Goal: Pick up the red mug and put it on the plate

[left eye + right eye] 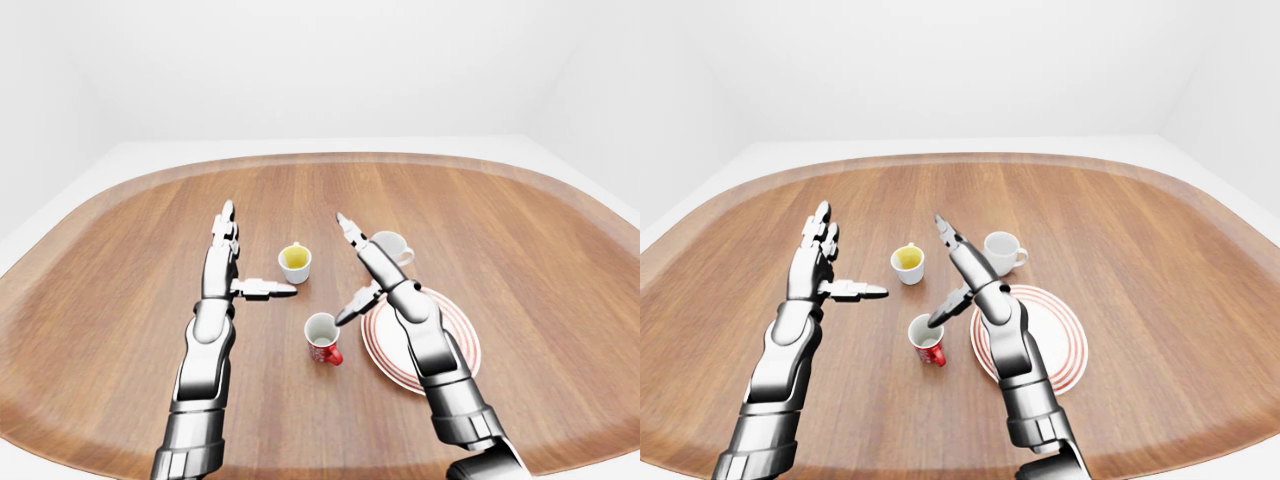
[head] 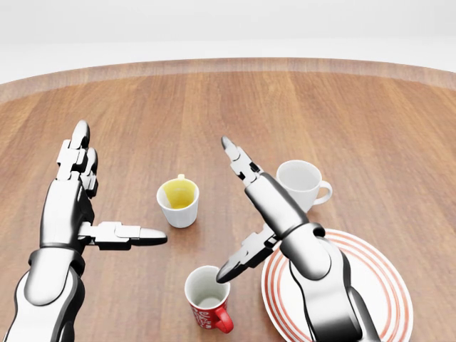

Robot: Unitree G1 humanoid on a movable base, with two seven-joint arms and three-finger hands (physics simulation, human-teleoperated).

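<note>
The red mug [image 2: 208,308] with a white inside stands upright on the wooden table, just left of the plate. The plate [image 2: 388,288] is white with red rings, at the lower right of the head view. My right hand [image 2: 239,210] is open, fingers stretched up and to the left, and its thumb tip hangs just above the mug's rim. My right forearm lies over the plate's left part. My left hand [image 2: 117,185] is open and empty at the left, thumb pointing right, well apart from the mug.
A white cup with a yellow inside [image 2: 178,201] stands between the two hands. A plain white mug [image 2: 301,182] stands just above the plate, right of my right hand. The round wooden table has a raised rim [image 1: 330,160].
</note>
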